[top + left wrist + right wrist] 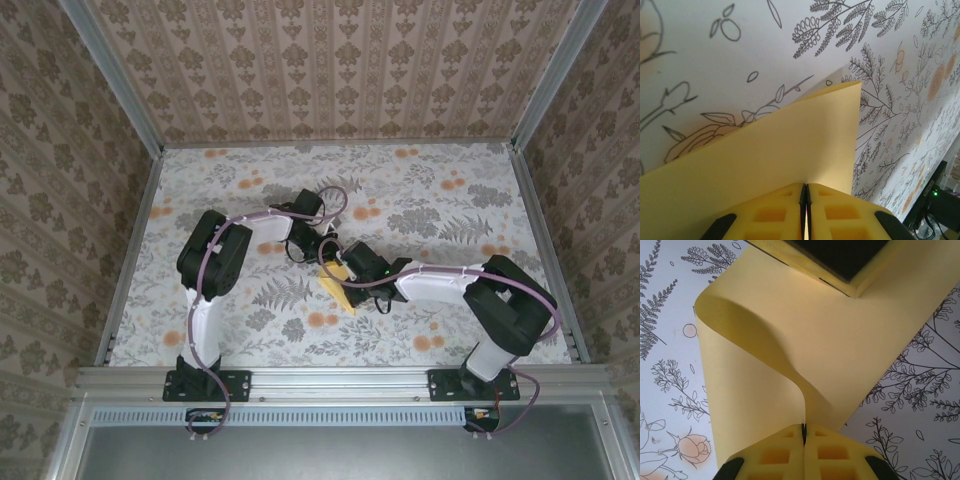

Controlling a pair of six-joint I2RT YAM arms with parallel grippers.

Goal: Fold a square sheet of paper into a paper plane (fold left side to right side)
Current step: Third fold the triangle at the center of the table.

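Note:
The square sheet of paper [341, 289] is plain yellow-orange and lies partly lifted on the table's middle, between both arms. In the left wrist view the sheet [785, 145] rises as a flat wall from my left gripper [805, 189], which is shut and presses on the sheet. In the right wrist view the sheet [755, 380] bends over in a loose loop, and my right gripper [804, 430] is shut on an edge. The left gripper's yellow finger [855, 282] presses the sheet's far part there. From above, the left gripper [324, 252] and the right gripper [341, 268] nearly touch.
The table [430, 200] has a white cloth with grey ferns and small orange flower prints. Aluminium rails [340, 378] frame it and patterned walls [330, 70] stand close on three sides. Purple cables [335, 195] loop above the left wrist.

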